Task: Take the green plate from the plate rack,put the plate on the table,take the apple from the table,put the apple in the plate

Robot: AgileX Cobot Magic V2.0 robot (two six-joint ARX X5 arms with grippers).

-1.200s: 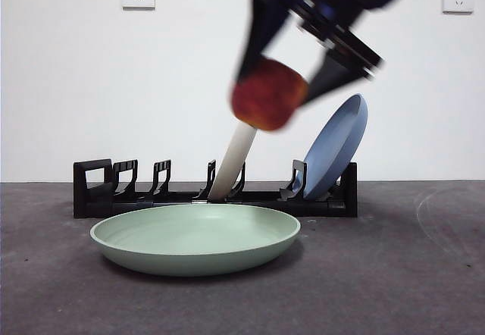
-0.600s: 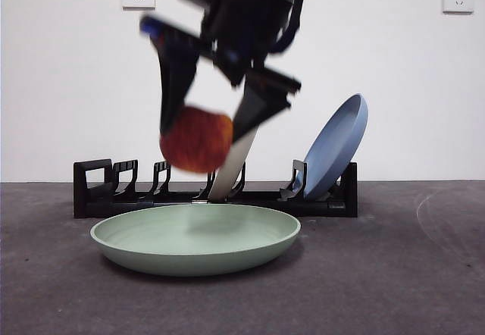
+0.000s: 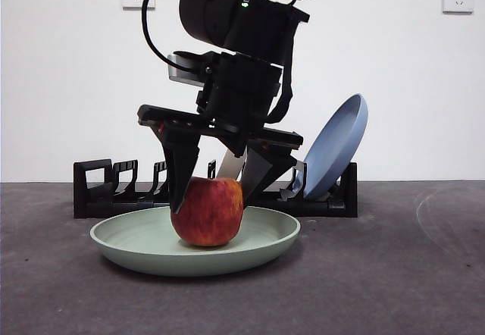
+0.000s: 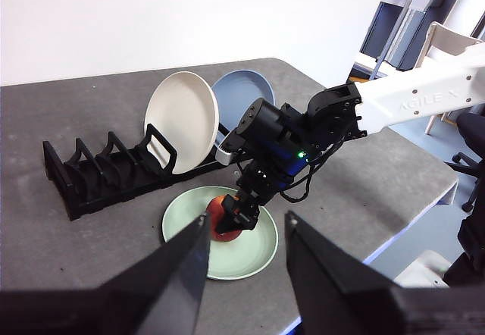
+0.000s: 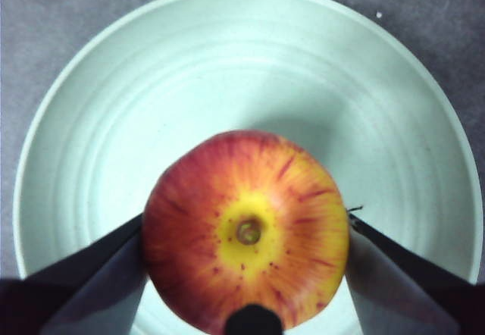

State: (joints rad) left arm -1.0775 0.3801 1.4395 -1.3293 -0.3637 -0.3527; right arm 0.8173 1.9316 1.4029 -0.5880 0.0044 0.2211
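While the right arm reaches down over the plate, this is how things lie, biggest first:

Table (image 3: 424, 274): dark grey and rough. It holds the rack and the green plate.

Plate rack (image 3: 98, 191): long, low and black. It stands behind the green plate, near the white wall. A cream-white plate (image 4: 182, 111) and a blue plate (image 3: 337, 145) lean in its slots, side by side.

Right arm: big and dark. It comes down from above, in front of the rack.

Green plate (image 3: 129, 244): wide, round and shallow. It lies flat on the table, out of the rack and just in front of it.

Right gripper (image 3: 214, 191): its two black jaws sit one on each side of the apple and press against it. It is low over the middle of the green plate.

Left gripper (image 4: 244, 253): its jaws are apart with nothing between them. It hangs high, well away from the plate, looking down on the table.

Apple (image 5: 246, 230): red with yellow streaks, stem end up. It sits inside the green plate, near the middle, with its bottom on the plate.
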